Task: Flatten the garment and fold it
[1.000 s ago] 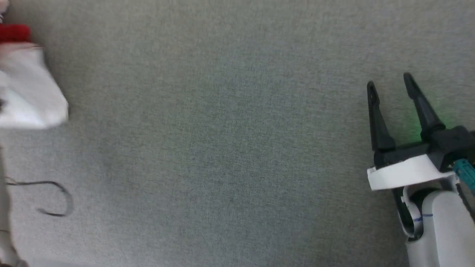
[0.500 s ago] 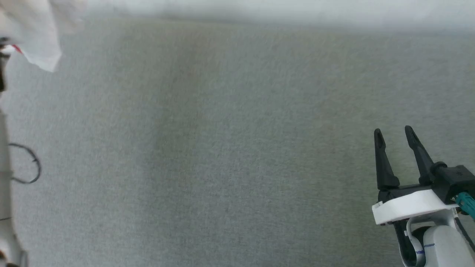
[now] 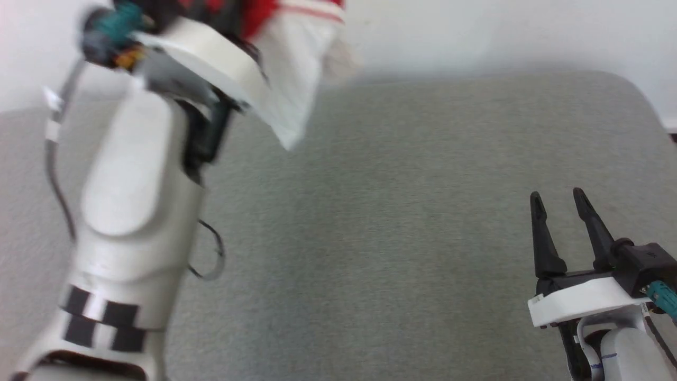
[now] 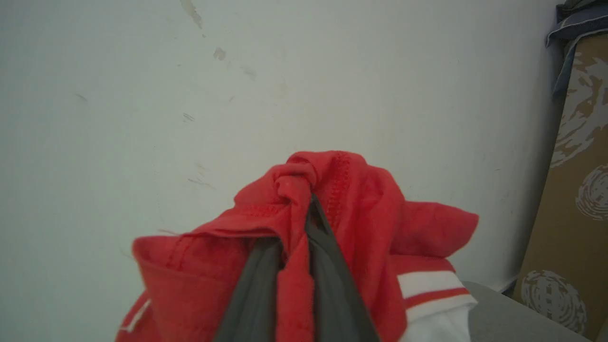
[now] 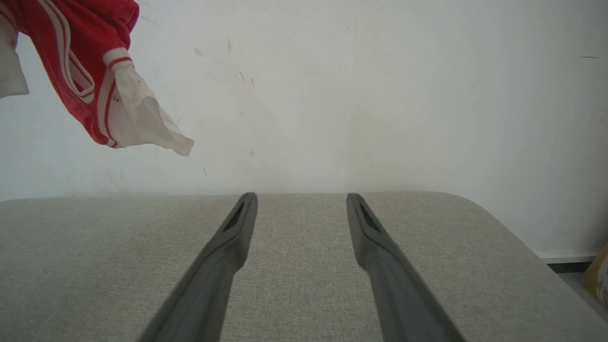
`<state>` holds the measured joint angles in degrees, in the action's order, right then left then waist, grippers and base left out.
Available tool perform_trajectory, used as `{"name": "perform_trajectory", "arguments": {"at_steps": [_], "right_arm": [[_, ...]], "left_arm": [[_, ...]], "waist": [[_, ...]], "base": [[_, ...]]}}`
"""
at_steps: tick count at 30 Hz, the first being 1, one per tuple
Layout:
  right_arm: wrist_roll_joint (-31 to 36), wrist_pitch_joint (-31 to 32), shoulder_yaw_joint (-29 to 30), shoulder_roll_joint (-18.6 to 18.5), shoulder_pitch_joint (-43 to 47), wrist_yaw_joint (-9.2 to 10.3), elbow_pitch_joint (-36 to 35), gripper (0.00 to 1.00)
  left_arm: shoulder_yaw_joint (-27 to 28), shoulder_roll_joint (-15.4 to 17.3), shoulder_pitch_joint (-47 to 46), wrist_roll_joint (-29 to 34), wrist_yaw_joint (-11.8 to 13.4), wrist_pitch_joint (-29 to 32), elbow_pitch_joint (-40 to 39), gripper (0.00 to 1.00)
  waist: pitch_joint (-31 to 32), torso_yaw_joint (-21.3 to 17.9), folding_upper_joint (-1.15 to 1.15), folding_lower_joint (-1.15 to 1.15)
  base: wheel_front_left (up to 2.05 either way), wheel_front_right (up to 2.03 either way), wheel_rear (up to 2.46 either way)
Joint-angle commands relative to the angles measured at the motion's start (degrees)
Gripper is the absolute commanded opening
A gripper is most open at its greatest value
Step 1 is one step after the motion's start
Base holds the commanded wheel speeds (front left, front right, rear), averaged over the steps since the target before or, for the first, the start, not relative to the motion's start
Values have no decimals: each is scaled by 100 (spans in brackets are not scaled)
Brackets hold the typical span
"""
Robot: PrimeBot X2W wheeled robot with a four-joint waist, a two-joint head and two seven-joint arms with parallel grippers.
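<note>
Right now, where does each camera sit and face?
Head: on the head, looking down at the grey table; left forearm, open right claw show.
Left wrist: along the left claw, shut on the red jersey T-shirt, facing the wall.
Right wrist: along the right claw, over the table toward that wall.
Shared: all show the T-shirt.

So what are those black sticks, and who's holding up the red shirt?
That is a robot with two arms. The black sticks are its fingers. One picture comes from a camera on its head; the other two from cameras on its wrists, looking along the fingers. Its left gripper is shut, pinching the red jersey T-shirt with white sleeves, which hangs in the air above the grey fabric-covered table. Its right gripper is open, holding nothing.
</note>
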<state>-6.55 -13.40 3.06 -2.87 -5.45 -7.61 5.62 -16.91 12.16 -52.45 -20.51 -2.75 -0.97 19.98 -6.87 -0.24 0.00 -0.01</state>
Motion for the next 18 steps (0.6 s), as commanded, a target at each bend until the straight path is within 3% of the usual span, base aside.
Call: {"name": "perform_trajectory", "arguments": {"at_steps": [1, 4, 7, 13, 18], "right_arm": [[-26, -28, -13, -1, 56, 12, -5, 100], [-32, -24, -19, -1, 73, 12, 6, 100], [-44, -11, -51, -1, 107, 12, 12, 100], [-68, 16, -116, -1, 156, 12, -10, 100], [-50, 35, -114, -1, 198, 12, -23, 100]], "left_arm": [[-50, -64, 175, -75, -45, 24, 43, 0], [-226, -331, 539, -360, -165, 228, 215, 0], [-458, -476, 1017, -665, -262, 799, 584, 0], [-1032, -391, 1854, -717, -294, 2062, 1430, 0], [-1258, -400, 2318, -853, -325, 2553, 1807, 0]], "waist": [[169, -402, 0, 1], [194, -566, 0, 1], [222, -704, 0, 1], [225, -905, 0, 1], [225, -918, 0, 1]], "base": [[0, 0, 0], [0, 0, 0], [0, 0, 0], [0, 0, 0], [0, 0, 0]]}}
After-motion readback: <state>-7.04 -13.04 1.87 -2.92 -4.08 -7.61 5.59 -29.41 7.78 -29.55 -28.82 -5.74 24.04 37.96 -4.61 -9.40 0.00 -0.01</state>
